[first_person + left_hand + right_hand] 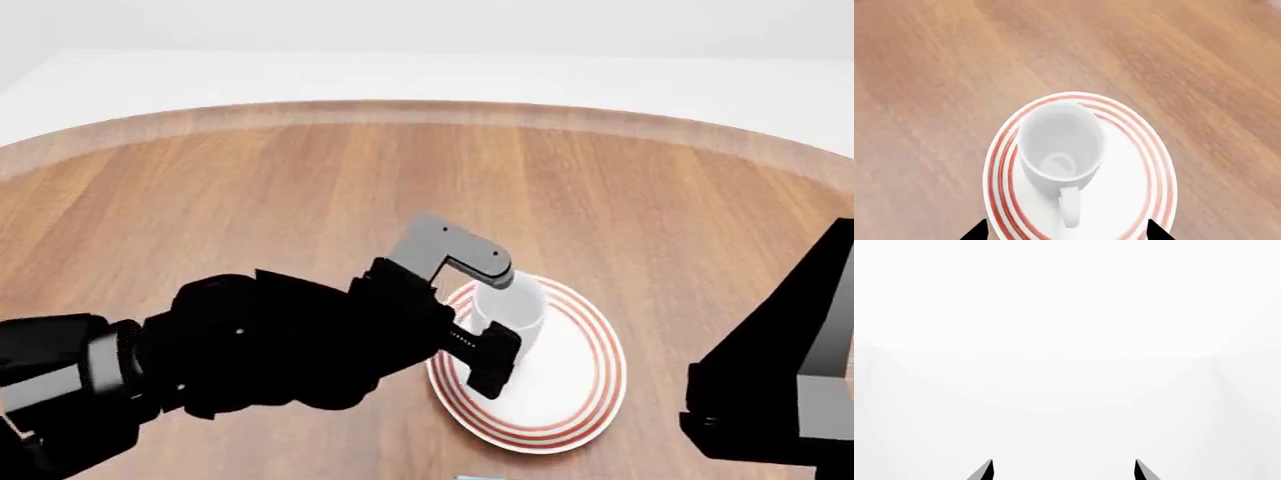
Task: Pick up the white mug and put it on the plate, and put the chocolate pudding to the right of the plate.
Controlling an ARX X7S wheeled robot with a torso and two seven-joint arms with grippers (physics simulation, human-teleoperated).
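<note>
Now your white mug (1059, 152) stands upright on the plate (1137, 200) on the wooden bench (240, 200); your left gripper (1066, 234) hovers above with jaws open, and your right gripper (1063, 471) also shows open jaws.

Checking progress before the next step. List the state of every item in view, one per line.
white mug: upright, empty, standing on the plate, handle free.
plate: flat on the table, carrying the mug.
left gripper: open, fingertips apart either side of the mug's handle, gripping nothing.
right gripper: open, empty, facing blank white background.
table: wooden.
</note>
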